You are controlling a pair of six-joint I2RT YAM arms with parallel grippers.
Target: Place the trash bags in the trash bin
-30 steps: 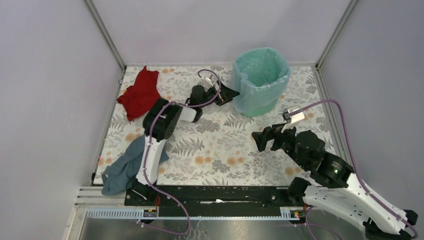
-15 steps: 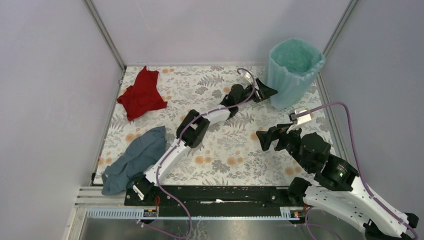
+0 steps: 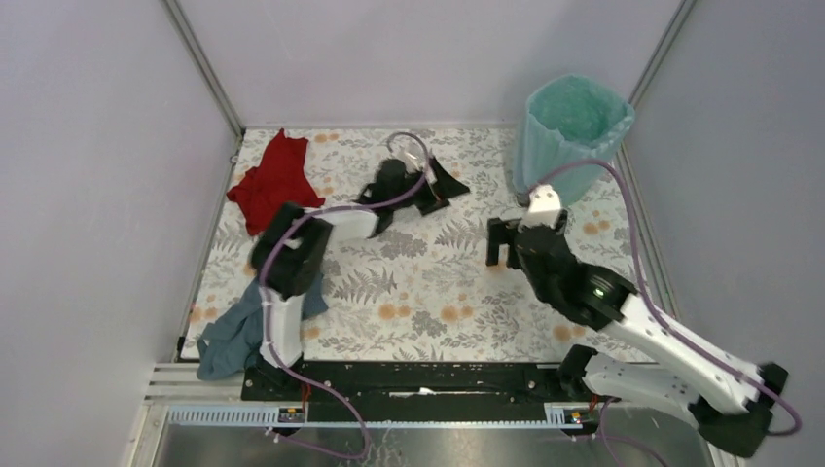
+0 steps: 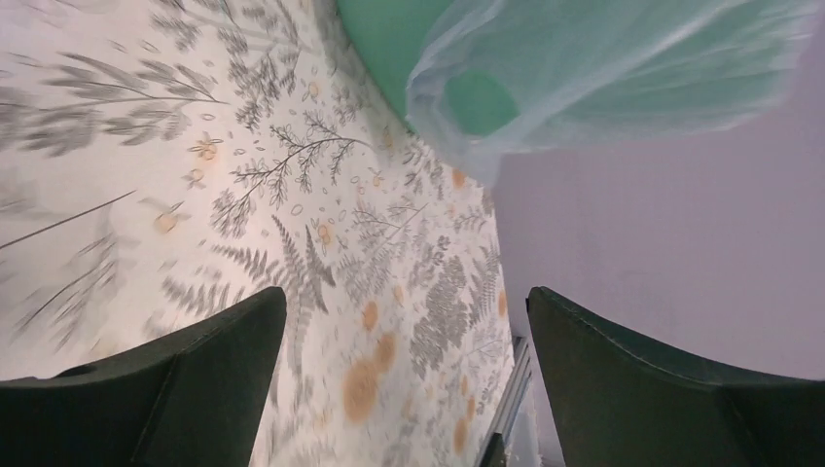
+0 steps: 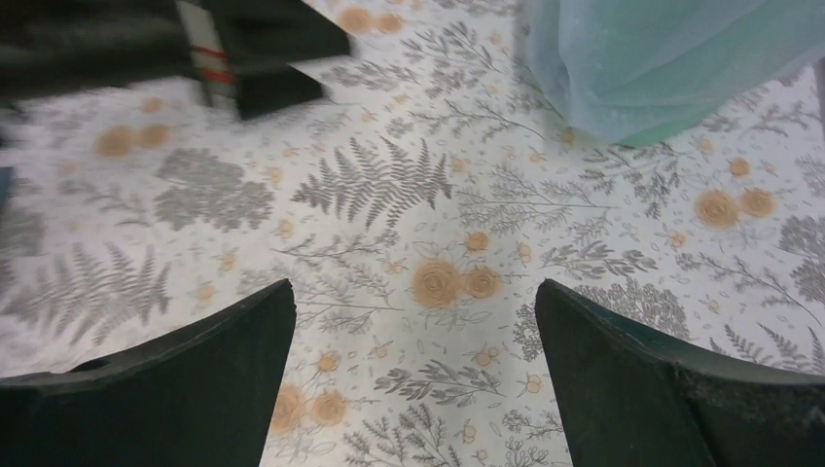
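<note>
The trash bag (image 3: 576, 109) is already on the trash bin (image 4: 384, 44), which stands upright in the far right corner of the floral tablecloth (image 3: 428, 282), close to the walls. The pale-blue film lines the mouth and is folded out over the rim, hanging down the sides. In the left wrist view a loose flap with a handle loop hangs low on the outside, and the mint-green wall shows through the loop. The left gripper (image 4: 407, 311) is spread wide and carries nothing; it hangs over the far middle of the table, apart from the bin and to its left. The right gripper (image 5: 413, 292) is likewise spread and empty, over the cloth nearer than the bin and pointing to the left, past it. The red cloth (image 3: 277, 180) at the far left and the grey-blue cloth (image 3: 238, 331) at the near left play no part. I judge the placing itself to be done and the step in hand to be the finish. If anything remains, it is tidying the hanging flap, which calls for pinching the thin film alone. The film should be lifted gently, since the bin looks light and a sideways pull could shove or tip it. Otherwise the arms need only draw away from the bin.
</note>
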